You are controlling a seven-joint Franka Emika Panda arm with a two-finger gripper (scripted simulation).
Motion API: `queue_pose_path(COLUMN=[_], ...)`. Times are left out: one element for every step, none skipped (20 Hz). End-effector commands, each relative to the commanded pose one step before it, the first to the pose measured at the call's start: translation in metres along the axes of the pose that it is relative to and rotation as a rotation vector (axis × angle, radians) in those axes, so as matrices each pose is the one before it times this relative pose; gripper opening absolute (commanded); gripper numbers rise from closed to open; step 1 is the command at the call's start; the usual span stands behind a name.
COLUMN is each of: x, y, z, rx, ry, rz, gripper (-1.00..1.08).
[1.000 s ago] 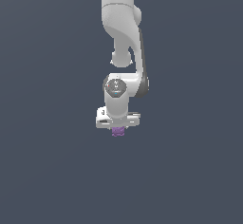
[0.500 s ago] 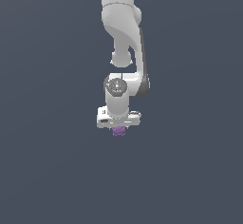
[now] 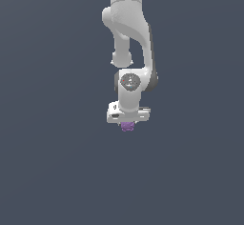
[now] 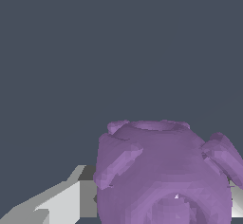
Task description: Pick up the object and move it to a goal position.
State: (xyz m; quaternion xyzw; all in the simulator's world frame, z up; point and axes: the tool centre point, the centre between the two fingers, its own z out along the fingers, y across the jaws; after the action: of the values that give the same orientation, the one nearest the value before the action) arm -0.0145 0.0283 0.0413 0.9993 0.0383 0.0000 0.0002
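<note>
The white arm (image 3: 127, 38) is hung straight down over the plain grey worktop (image 3: 52, 171), so the wrist is kept directly above its load. The pincer (image 3: 127, 124) is closed on the purple object (image 4: 163, 175), pressed between grey fingers (image 4: 66, 199) for carrying to the goal.

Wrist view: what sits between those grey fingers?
The purple block sits between the tool's grey fingers, filling the gap in the wrist view.

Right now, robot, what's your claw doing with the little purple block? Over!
Gripper shut on small bumpy purple block. Block between the grey fingers, under the white arm. Nothing in the way. Over.
</note>
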Motion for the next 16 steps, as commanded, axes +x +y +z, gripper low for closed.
queue_pose_path(x=[-0.01081,-0.00496,-0.00523,-0.00533,-0.00521,-0.00509,-0.00491,-0.00473,-0.00450,-0.00426,-0.00401,-0.00373,-0.00341,-0.00308,-0.00278,-0.00249], y=[-0.02114,-0.00950,-0.01006,-0.01032,-0.01019,-0.01040,-0.00980,-0.00947,-0.00904,-0.00863,-0.00830,-0.00794,-0.00746,-0.00685,-0.00622,-0.00559], z=[-0.00072,-0.00027,-0.00028,-0.00029,-0.00028,-0.00015,-0.00027,-0.00026,-0.00025,-0.00023,-0.00022,-0.00021,-0.00020,-0.00018,-0.00017,-0.00015], rx=[0.00031,0.00000,0.00000,0.00000,0.00000,0.00014,0.00000,0.00000,0.00000,0.00000,0.00000,0.00000,0.00000,0.00000,0.00000,0.00000], ry=[0.00033,0.00000,0.00000,0.00000,0.00000,-0.00023,0.00000,0.00000,0.00000,0.00000,0.00000,0.00000,0.00000,0.00000,0.00000,0.00000], rz=[-0.00141,0.00000,0.00000,0.00000,0.00000,-0.00064,0.00000,0.00000,0.00000,0.00000,0.00000,0.00000,0.00000,0.00000,0.00000,0.00000], gripper=[-1.00,-1.00,-1.00,-1.00,-1.00,-1.00,-1.00,-1.00,-1.00,-1.00,-1.00,-1.00,-1.00,-1.00,-1.00,-1.00])
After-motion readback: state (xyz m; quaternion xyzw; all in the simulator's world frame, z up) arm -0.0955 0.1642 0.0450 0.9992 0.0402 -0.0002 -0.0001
